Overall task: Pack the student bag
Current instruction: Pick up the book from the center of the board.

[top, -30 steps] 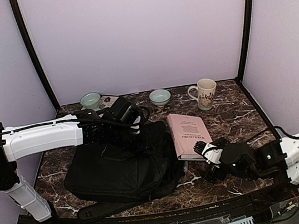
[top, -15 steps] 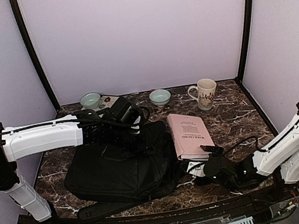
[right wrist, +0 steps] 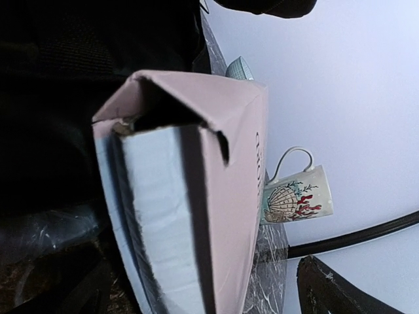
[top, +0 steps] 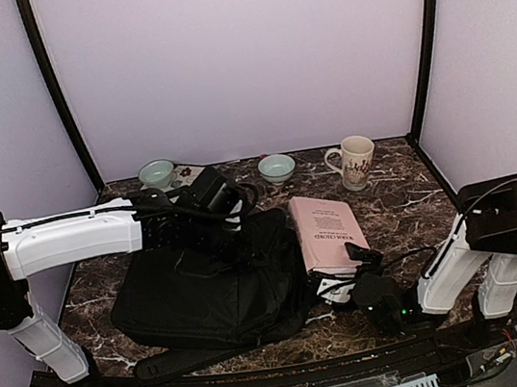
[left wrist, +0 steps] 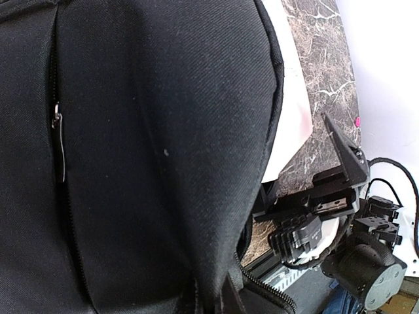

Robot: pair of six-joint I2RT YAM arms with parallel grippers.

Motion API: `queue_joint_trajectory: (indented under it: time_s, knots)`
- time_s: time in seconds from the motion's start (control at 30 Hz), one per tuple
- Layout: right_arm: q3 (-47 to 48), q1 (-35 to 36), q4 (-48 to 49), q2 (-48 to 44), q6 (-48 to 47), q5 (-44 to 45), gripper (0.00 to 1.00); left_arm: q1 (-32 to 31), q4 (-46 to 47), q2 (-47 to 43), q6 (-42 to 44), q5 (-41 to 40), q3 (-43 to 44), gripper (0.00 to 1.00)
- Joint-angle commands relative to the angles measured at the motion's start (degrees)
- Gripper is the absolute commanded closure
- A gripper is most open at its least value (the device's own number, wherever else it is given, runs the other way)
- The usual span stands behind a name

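The student bag (top: pixel 205 294), a large black backpack, lies left of centre on the marble table; in the left wrist view its fabric (left wrist: pixel 150 150) fills most of the frame, with a zipper pull (left wrist: pixel 57 124) at the left. My left gripper (top: pixel 228 229) is shut on bunched fabric at the bag's right side, its fingers hidden in the folds. A pink book (top: pixel 326 232) lies just right of the bag. My right gripper (top: pixel 349 275) is open at the book's near end. In the right wrist view the book's page edge (right wrist: pixel 163 216) lies between the dark fingers (right wrist: pixel 327 288).
Two pale green bowls (top: pixel 156 174) (top: pixel 277 166) and a shell-printed mug (top: pixel 356 161) stand along the back edge; the mug (right wrist: pixel 298 196) also shows in the right wrist view. Lilac walls with black posts close the table on three sides. A bag strap (top: pixel 167 363) trails toward the near edge.
My right arm has folded upright and its gripper has slid left to the near end of the pink book. The left arm and the bag have not moved.
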Motion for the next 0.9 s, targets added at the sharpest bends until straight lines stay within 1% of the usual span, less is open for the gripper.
queue_joint_trajectory:
  time_s: [0.0,0.1,0.17,0.2,0.27,0.47,0.5,0.6,0.63,0.67,0.8,0.87]
  knots:
    - [-0.6,-1.8,10.9,0.8,-4.1,0.4,0.00,-0.6,0.4,-2.9,0.4,1.3,1.0,1.00]
    - [-0.7,-2.8,12.6,1.4,-5.4,-1.8,0.05,-0.6,0.4,-3.0,0.4,1.4,1.0,1.00]
    - [-0.9,-3.2,14.9,2.6,-7.0,-2.6,0.12,-0.6,0.3,-3.0,0.4,1.5,1.0,1.00]
    - [-1.0,-3.4,16.0,3.3,-7.7,-2.9,0.20,-0.6,0.1,-3.1,0.4,1.6,1.0,1.00]
    - [-1.1,-3.4,18.2,4.4,-9.1,-4.0,0.30,-0.6,0.0,-2.9,0.6,1.8,1.0,1.00]
    - [-1.1,-3.7,18.5,4.0,-9.7,-5.8,0.60,-0.6,-0.4,-2.0,1.0,2.3,2.1,1.00]
    - [-1.1,-3.8,18.5,3.7,-9.9,-5.7,0.67,-0.5,-0.4,-1.8,1.1,2.4,2.4,1.00]
    - [-1.0,-3.8,18.0,2.2,-10.9,-4.4,0.93,-0.5,-0.5,-1.1,1.4,2.7,3.1,1.00]
    - [-0.9,-3.8,17.9,1.6,-11.1,-3.7,0.99,-0.5,-0.4,-0.9,1.5,2.7,3.1,1.00]
    - [-0.9,-3.8,17.8,0.9,-11.3,-2.9,1.00,-0.5,-0.1,-0.9,1.5,2.7,3.1,1.00]
    - [-0.2,-3.4,18.1,-2.9,-13.0,1.2,1.00,-0.5,0.6,-1.0,1.5,2.6,3.0,1.00]
    - [0.7,-3.0,15.8,-5.9,-12.7,3.0,1.00,-0.5,0.8,-1.3,1.4,2.3,3.1,1.00]
